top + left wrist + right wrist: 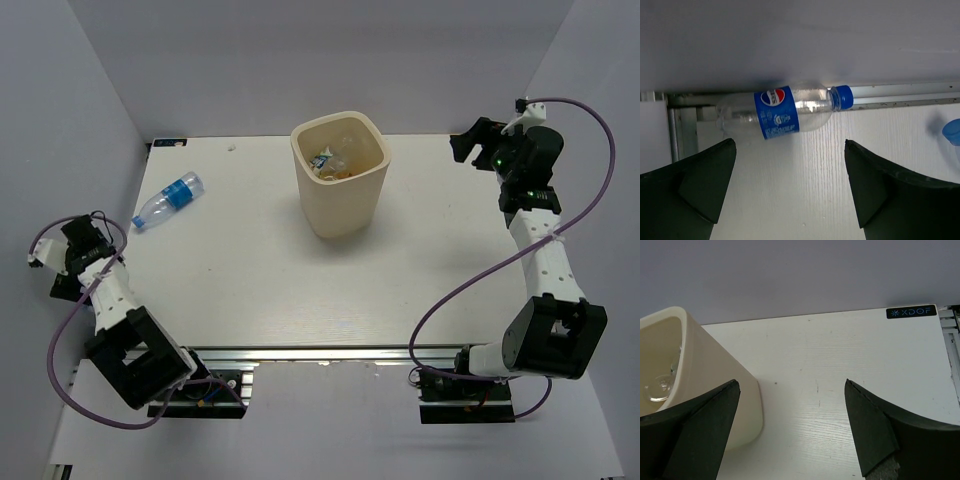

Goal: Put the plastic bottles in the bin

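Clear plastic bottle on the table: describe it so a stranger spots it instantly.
Start at the tall cream plastic bin on the white table. Look towards the far-left corner: the clear, blue-labelled bottle lies loose on its side, unlike those in the bin.

Left tool (789, 145) and right tool (790, 384) both wide open, empty, each arm bent outward to its side.

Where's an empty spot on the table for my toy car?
The middle front of the table, from the bin to the near edge, is bare. So is the patch right of the bin. Only the back left and front left corners are taken, each by a lying bottle.
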